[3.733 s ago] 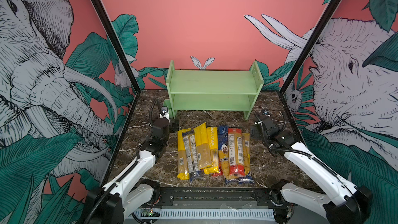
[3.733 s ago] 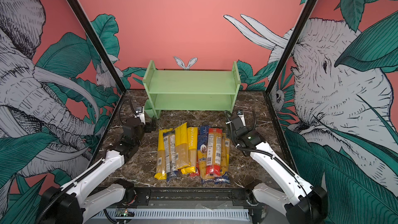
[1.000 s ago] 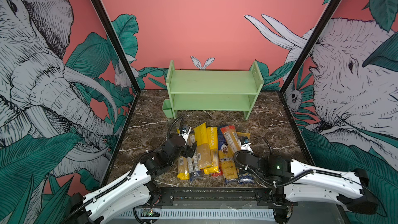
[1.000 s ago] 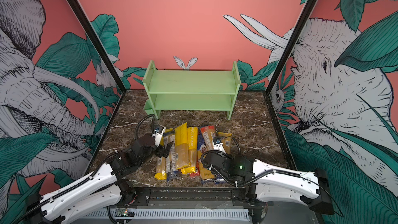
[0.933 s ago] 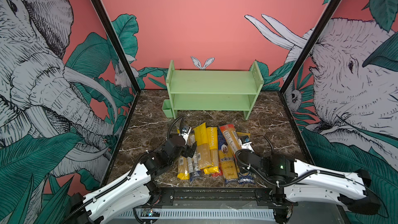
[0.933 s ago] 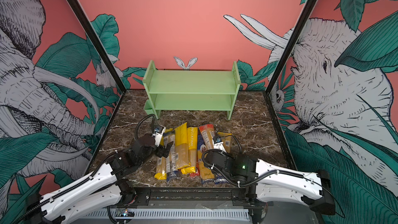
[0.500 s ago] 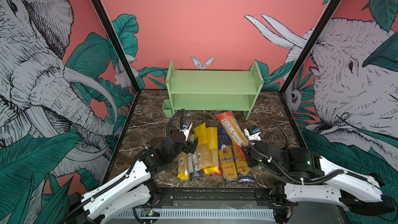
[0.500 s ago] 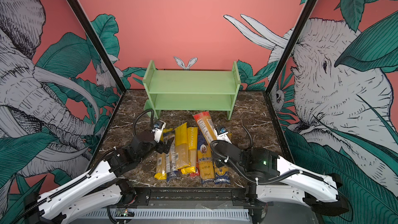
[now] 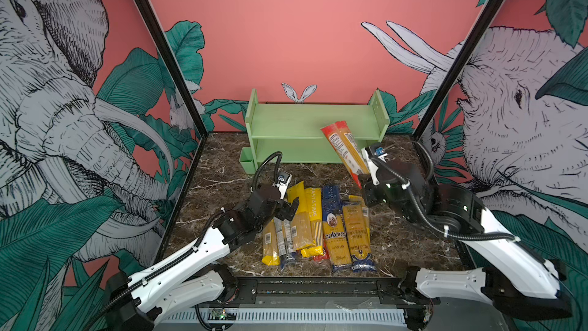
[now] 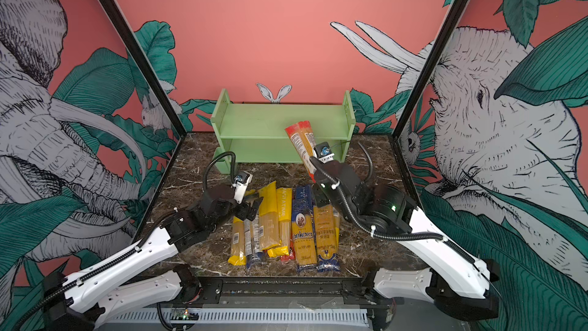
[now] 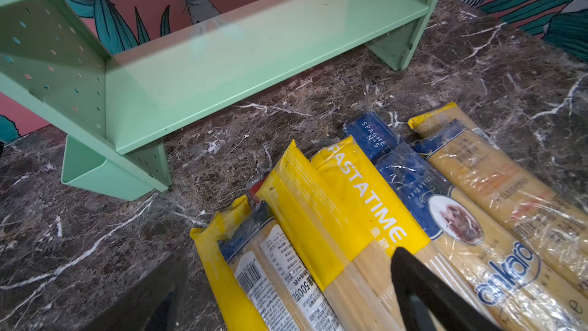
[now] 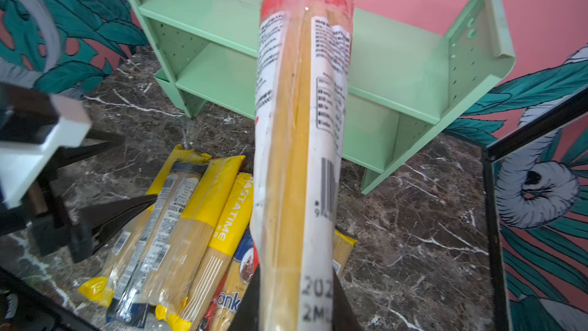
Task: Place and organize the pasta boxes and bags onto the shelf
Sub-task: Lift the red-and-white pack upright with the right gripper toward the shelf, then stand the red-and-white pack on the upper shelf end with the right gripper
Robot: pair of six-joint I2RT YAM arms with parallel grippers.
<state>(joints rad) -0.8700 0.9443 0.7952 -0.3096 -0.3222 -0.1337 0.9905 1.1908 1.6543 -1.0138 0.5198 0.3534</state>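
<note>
Above the marble tabletop [image 9: 413,243], right jaws clamp a red-ended spaghetti pack [image 9: 342,144]; left jaws gape wide.

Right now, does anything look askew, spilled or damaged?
Nothing looks spilled or torn. The red-ended clear spaghetti bag is tilted in mid-air, gripped by the right pincer in front of the pale green two-tier shelf. The other spaghetti packs overlap unevenly on the marble table.

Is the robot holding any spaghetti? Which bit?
The right gripper pinches the red-ended spaghetti pack near its lower end. The left gripper, open, holds nothing.
</note>
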